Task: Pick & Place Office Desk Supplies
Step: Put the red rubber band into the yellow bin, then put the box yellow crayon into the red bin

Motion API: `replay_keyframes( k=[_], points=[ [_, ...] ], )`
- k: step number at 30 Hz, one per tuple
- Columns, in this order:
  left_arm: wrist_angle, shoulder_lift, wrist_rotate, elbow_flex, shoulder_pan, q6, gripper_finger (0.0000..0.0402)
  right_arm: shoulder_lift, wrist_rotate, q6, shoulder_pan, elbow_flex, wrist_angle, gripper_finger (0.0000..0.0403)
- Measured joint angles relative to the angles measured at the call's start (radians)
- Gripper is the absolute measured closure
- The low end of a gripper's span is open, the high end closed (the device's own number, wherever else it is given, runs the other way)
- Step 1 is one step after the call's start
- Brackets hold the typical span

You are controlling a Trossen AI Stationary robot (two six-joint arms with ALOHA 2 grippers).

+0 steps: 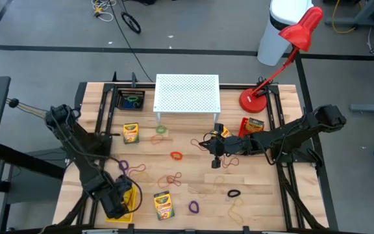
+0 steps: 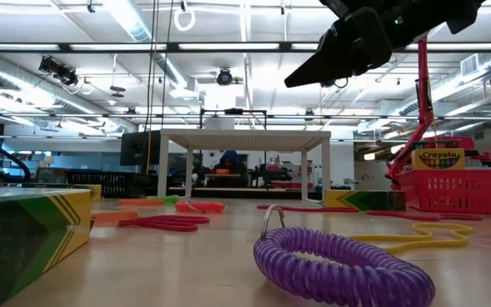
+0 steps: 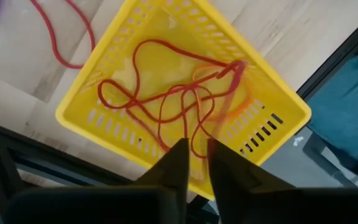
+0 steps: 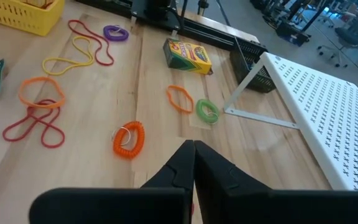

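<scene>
My left gripper hangs over the yellow basket at the table's near left corner. Its fingers stand a narrow gap apart above the tangled reddish rubber bands lying on the basket's floor. My right gripper is shut and raised above the table's middle; I see nothing in it. Below and ahead of it lie an orange coil loop, a green loop and a crayon box. More crayon boxes, loops and rubber bands lie flat across the table.
The white perforated stand stands at the far middle, with the red lamp to its right. A red basket holds a crayon box. A black tray at far left holds green loops. A purple coil loop lies near the front edge.
</scene>
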Motion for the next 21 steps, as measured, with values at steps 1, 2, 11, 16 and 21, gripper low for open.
replay_keyframes(
  k=[1,2,11,16,21],
  points=[
    [-0.001,-0.001,0.001,0.0,0.003,0.0,0.0318,0.0,0.0,0.0,0.0,0.0,0.0,0.0386],
    [-0.001,-0.001,0.002,0.0,0.006,0.001,0.0306,0.0,0.0,0.0,0.0,0.0,0.0,0.0386],
    [-0.06,-0.002,0.102,0.01,0.045,0.113,0.0216,0.0,0.0,0.0,0.0,0.0,0.0,0.0386],
    [-0.119,-0.041,0.057,0.041,0.085,0.315,0.0253,0.0,0.0,0.006,0.0,0.0,0.0,0.0386],
    [-0.109,-0.167,-0.086,0.001,0.141,0.466,0.036,0.0,0.0,0.019,0.0,0.0,0.002,0.0386]
  ],
)
